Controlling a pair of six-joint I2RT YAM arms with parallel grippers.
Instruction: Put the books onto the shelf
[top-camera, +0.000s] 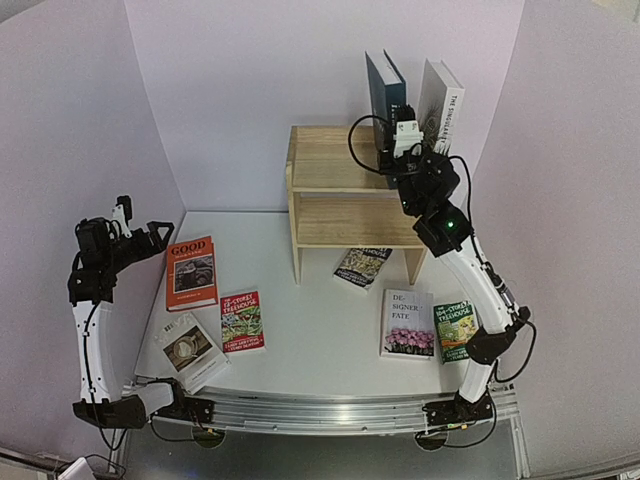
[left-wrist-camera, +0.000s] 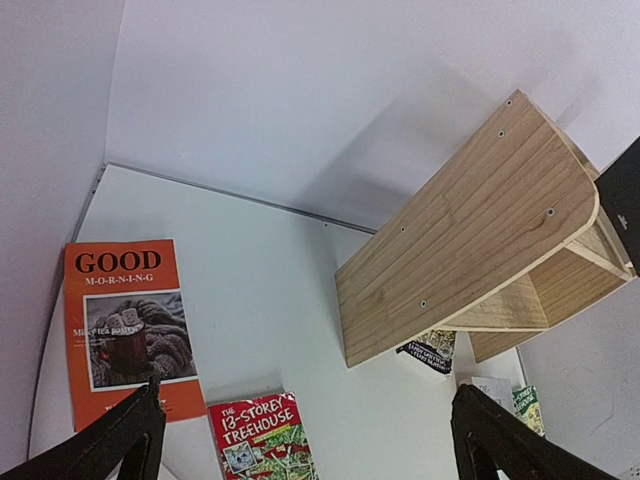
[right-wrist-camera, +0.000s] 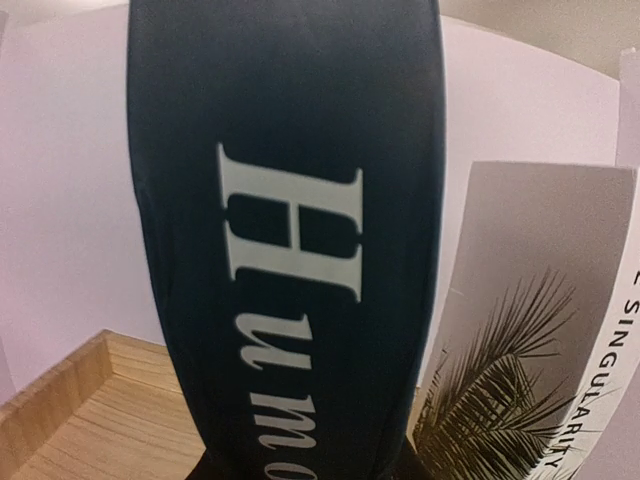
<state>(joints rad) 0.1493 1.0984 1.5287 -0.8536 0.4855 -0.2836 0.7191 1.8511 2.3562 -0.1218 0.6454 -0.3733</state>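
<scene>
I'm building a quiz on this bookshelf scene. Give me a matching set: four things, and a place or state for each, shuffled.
1 orange book
2 dark blue book
3 white Singularity book
4 left pincer

A standing unheld on the shelf top
B flat on the table
C open, empty
D gripped by the right pincer

Pairs: 1-B, 2-D, 3-A, 4-C

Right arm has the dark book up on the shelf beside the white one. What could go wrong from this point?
1. The dark book stands on end on top of the shelf with nothing supporting its left side. Once the right gripper lets go, it may topple.
2. The white book stands close beside it, also on end. A sideways nudge on the way out might knock it over.
</scene>
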